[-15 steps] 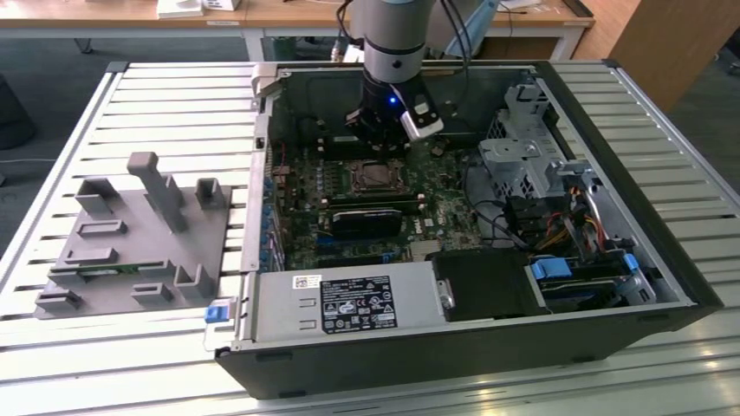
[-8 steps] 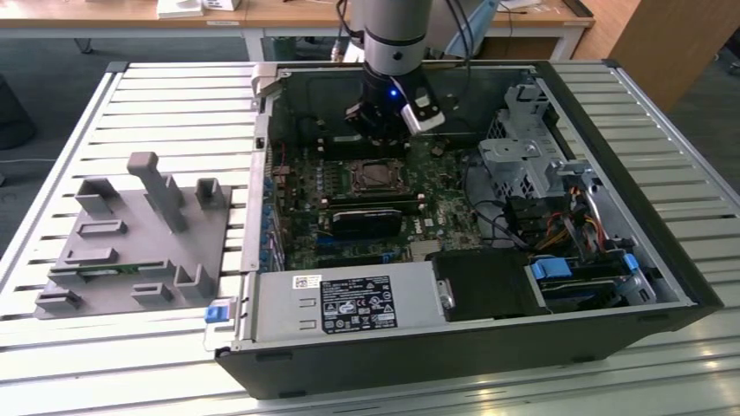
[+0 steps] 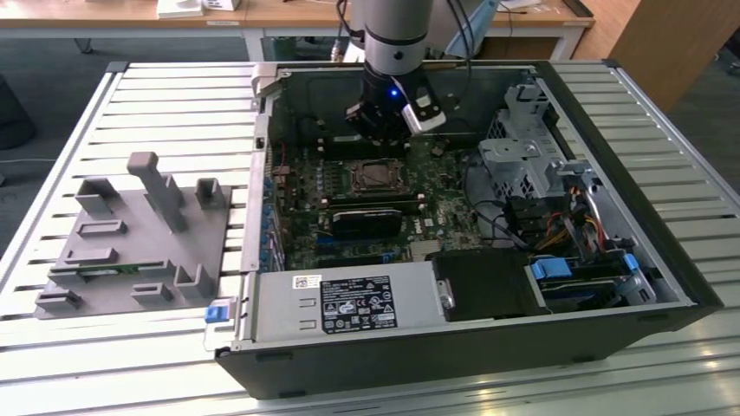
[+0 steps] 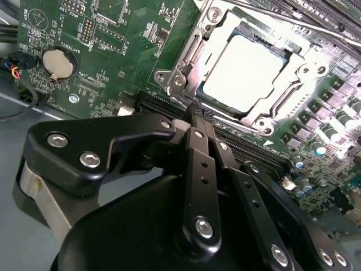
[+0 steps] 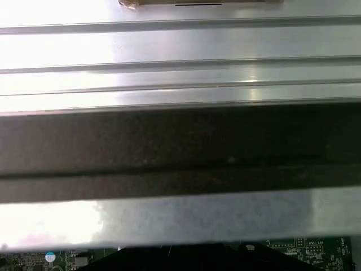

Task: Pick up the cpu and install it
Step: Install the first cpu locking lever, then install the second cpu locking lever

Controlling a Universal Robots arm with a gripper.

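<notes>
I judge the install step nearly done: the cpu point(image 4: 243, 72) sits in the socket point(image 4: 194, 53) on the motherboard point(image 4: 107, 51), my gripper point(image 4: 200, 116) hangs just beside it, fingers point(image 4: 197, 164) pressed together and empty, so latching calls for care.

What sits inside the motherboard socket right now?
The cpu, its shiny metal top facing up, lies inside the socket. The contacts beneath are covered by it. The gripper has its jaws together.

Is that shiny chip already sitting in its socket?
Yes, in the second wrist view the cpu lies flat inside the socket, apart from the end effector.
</notes>
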